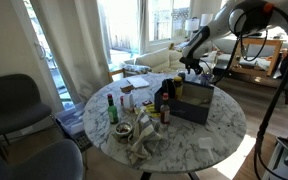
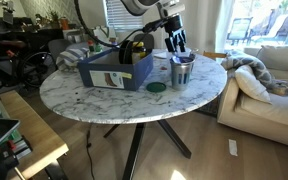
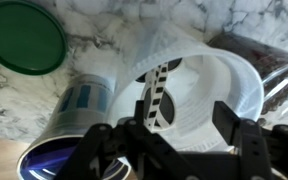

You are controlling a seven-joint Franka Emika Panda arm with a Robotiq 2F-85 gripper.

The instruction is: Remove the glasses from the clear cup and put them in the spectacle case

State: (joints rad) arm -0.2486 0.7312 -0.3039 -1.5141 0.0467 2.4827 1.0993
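With my gripper (image 3: 174, 138) poised over the clear cup (image 3: 236, 95) right of the green lid (image 3: 24, 38), fingers (image 3: 246, 140) spread wide and empty, I'd centre on the glasses (image 3: 160, 95) standing inside, descend straight, then close gently clear of the rim

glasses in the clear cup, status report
Gripper open, above the clear cup. Glasses inside the cup, not gripped. Green lid beside the cup, clear of its mouth.
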